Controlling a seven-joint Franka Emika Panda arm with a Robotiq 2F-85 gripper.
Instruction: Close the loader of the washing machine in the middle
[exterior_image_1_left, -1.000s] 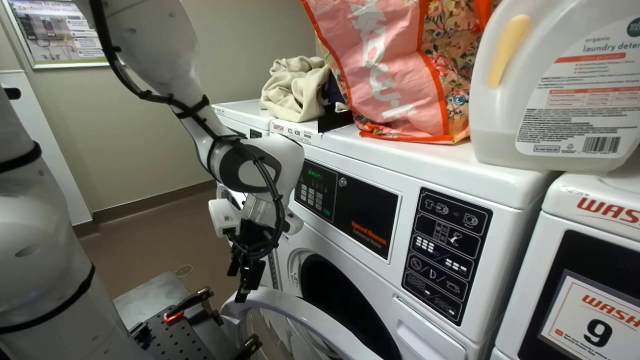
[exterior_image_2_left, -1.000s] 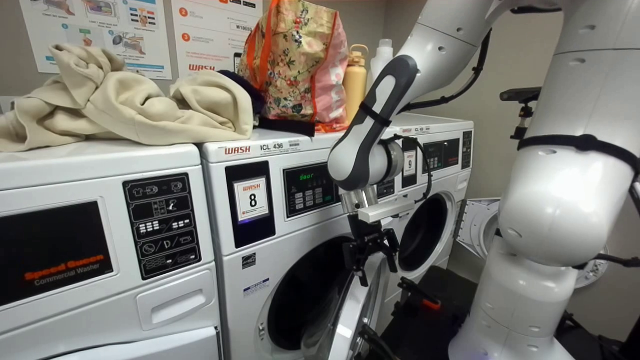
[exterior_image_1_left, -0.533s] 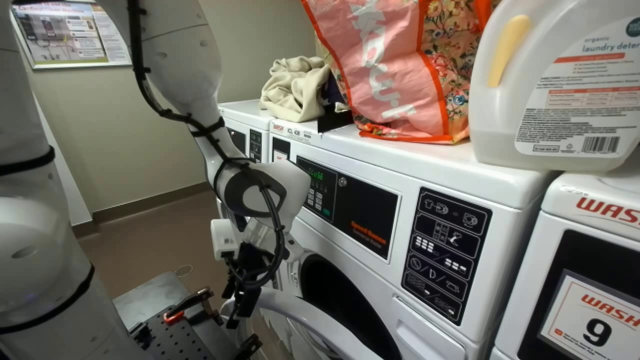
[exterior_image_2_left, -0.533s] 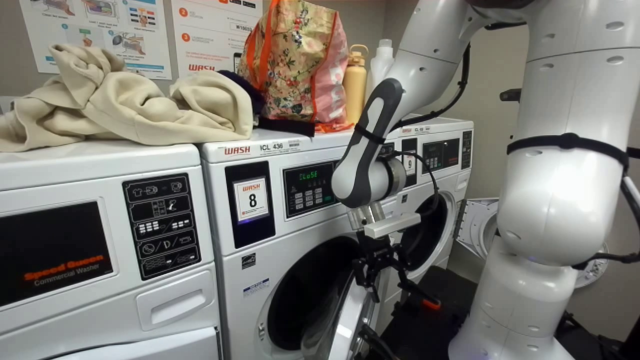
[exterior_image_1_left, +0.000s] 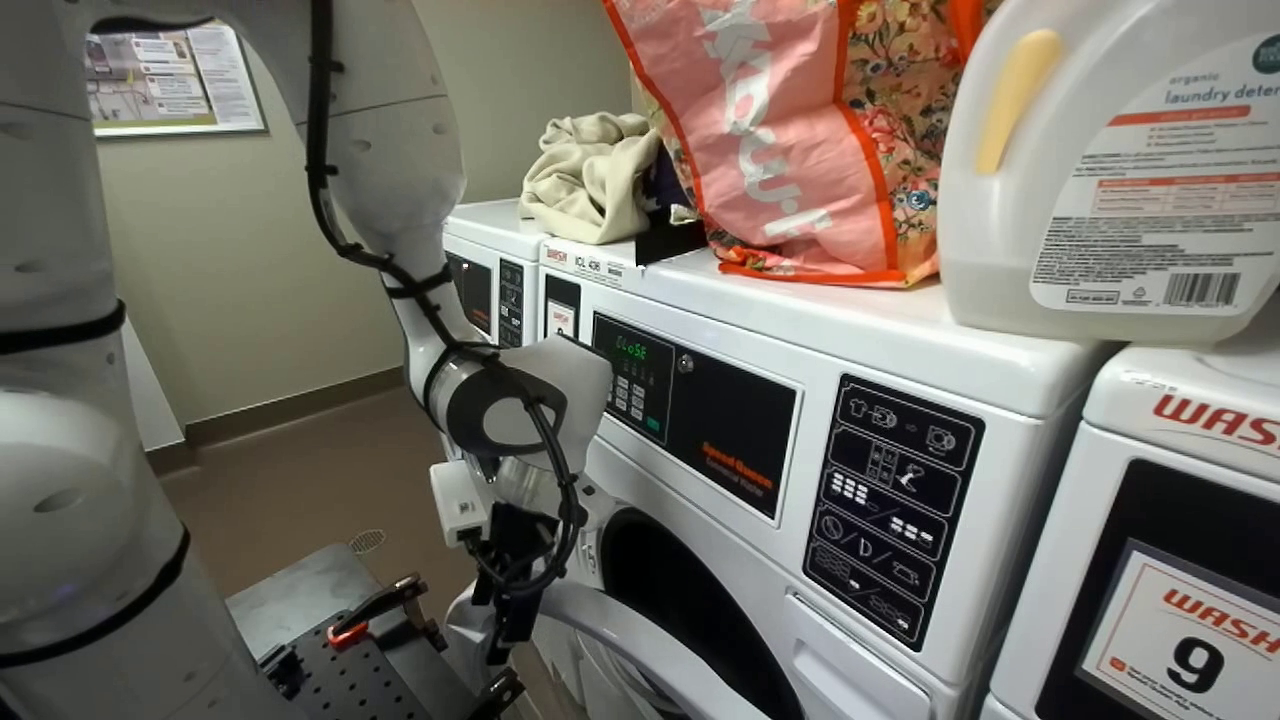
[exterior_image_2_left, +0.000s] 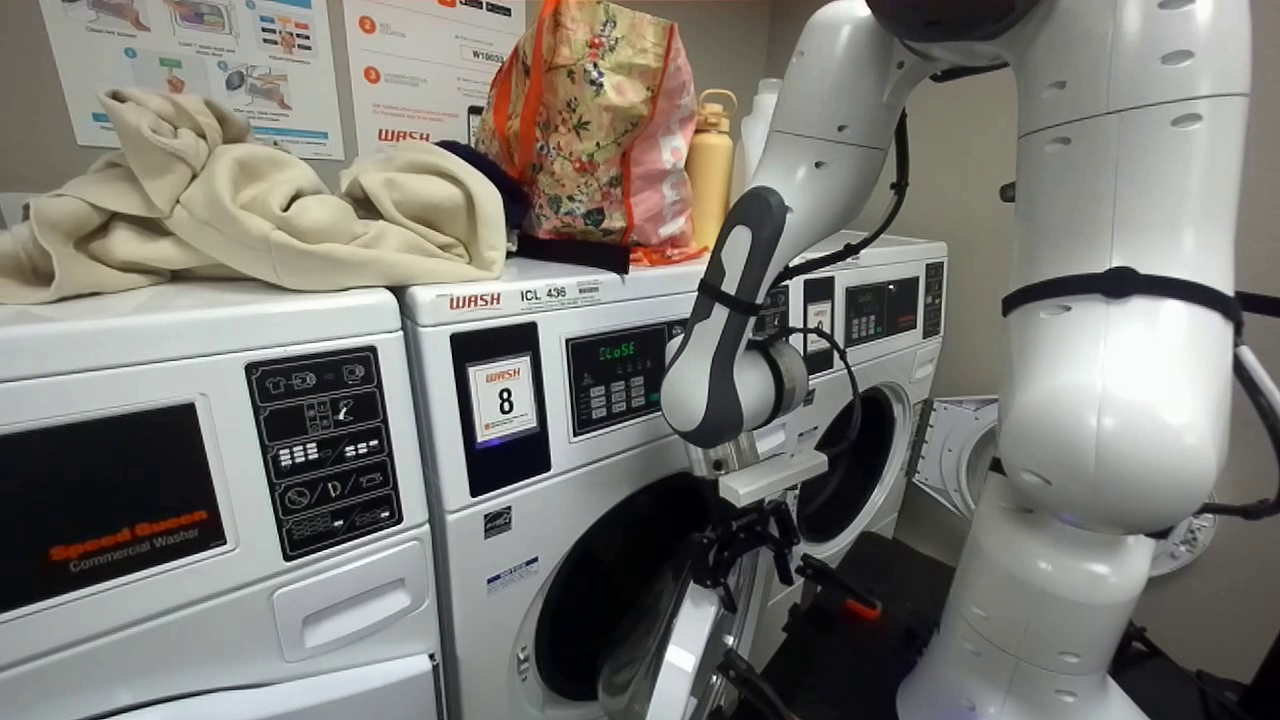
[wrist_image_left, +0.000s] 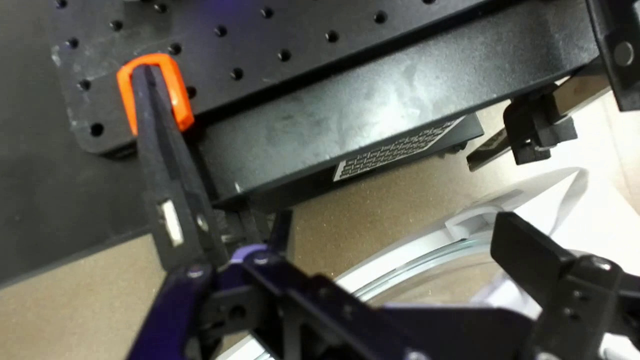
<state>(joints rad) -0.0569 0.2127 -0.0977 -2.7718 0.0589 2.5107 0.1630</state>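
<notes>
The jaws are standing wide and holding nothing. The gripper (exterior_image_2_left: 757, 588) is hanging at the door (exterior_image_2_left: 684, 640), which is standing open just below the jaws, its rim (exterior_image_1_left: 622, 630) apparently crossing under the gap between the fingers (wrist_image_left: 530, 260); whether a finger is touching it, the views are not settling. The washer (exterior_image_2_left: 580, 470) is standing beyond the jaws, past the door's bulging glass (exterior_image_2_left: 632, 650).

Several things could be going wrong from here. With the rim seemingly lying under the gap, a straight descent might be pressing the door downward rather than swinging it. The finger nearer the washer might be hooking inside the rim, so that an outward move would be dragging the door wider. A clamp (wrist_image_left: 167, 160) is jutting from the board (wrist_image_left: 310, 10) near the jaws, on the side away from the washer; jaws this spread could be snagging it while the arm (exterior_image_2_left: 840, 90) is reaching round to push. A weak or early-ending push could be leaving the door unlatched.

Against a second ago, the jaws are hanging lower and nearer the rim, and the arm's upper links are sitting in a changed pose. The display (exterior_image_2_left: 617, 352), above the jaws, is reading CLOSE, where it was reading "door". The door is looking almost unmoved, at most slightly shifted.
</notes>
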